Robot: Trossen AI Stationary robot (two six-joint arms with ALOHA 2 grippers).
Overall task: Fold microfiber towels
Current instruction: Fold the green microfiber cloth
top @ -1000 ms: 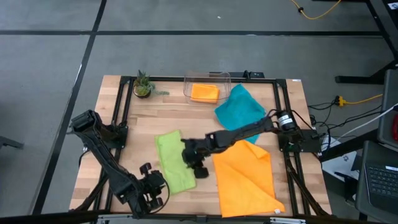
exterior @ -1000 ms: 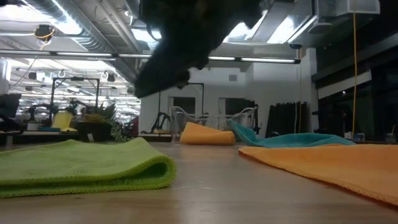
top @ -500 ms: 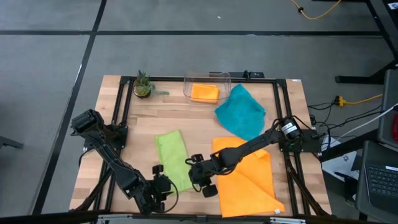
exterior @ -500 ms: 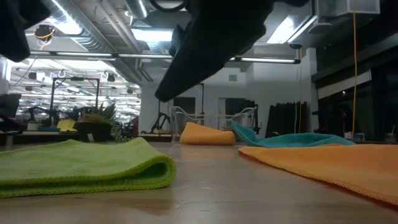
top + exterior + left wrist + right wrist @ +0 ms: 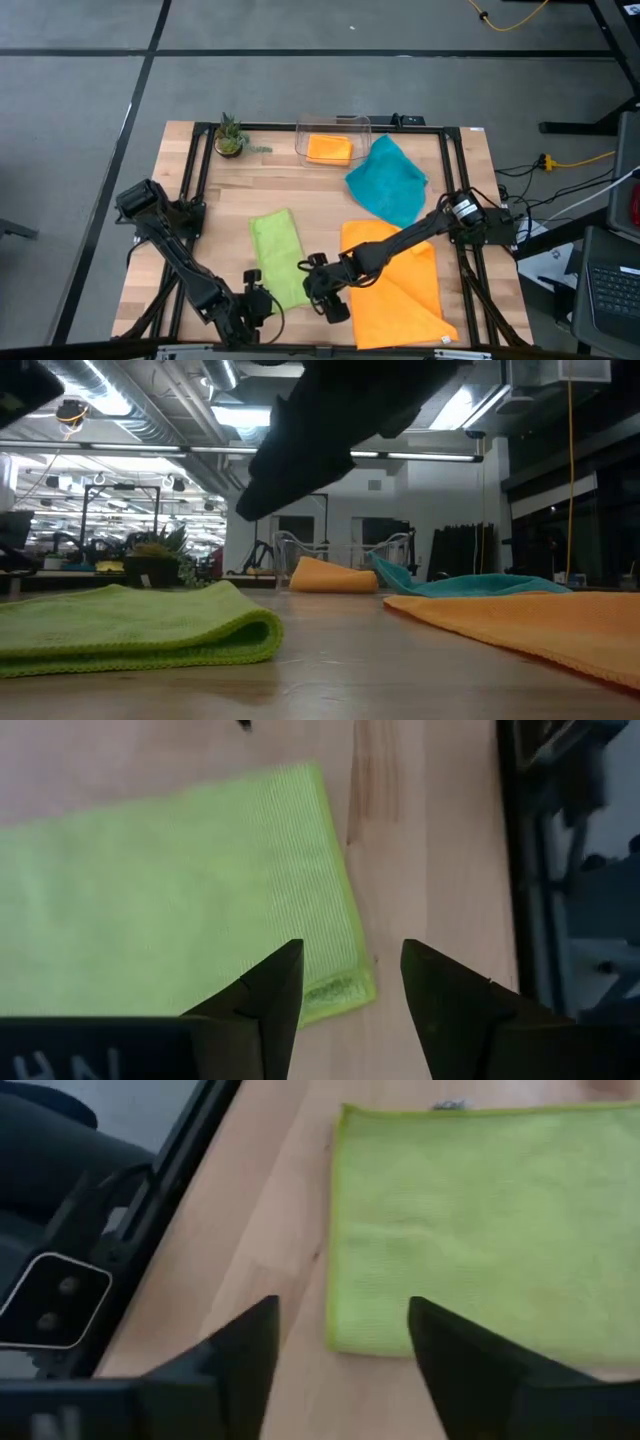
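Wooden slats of the table (image 5: 205, 215) carried all the work, with a small potted plant (image 5: 229, 136) and a clear bin (image 5: 333, 128) at the far edge. You had both grippers low over the near end of the lime green towel (image 5: 280, 258), which lay as a long strip already folded once. Your left gripper (image 5: 257, 301) sat just off its near corner, fingers spread apart and holding nothing; in its wrist view the corner showed right between the fingertips (image 5: 279, 982). Your right gripper (image 5: 318, 283) hung just beside the strip's other long edge, also spread and empty, the short end of the cloth directly ahead of it.

To do the next fold well, I judged that you needed each gripper to pinch one near corner through both layers, lift only a little, and carry the end evenly toward the far end so the edges matched. Uneven travel would have skewed it.

Beyond your right gripper lay the big orange towel (image 5: 395, 285), and farther off the teal towel (image 5: 388, 181); a second orange towel (image 5: 329, 148) rested inside the bin.
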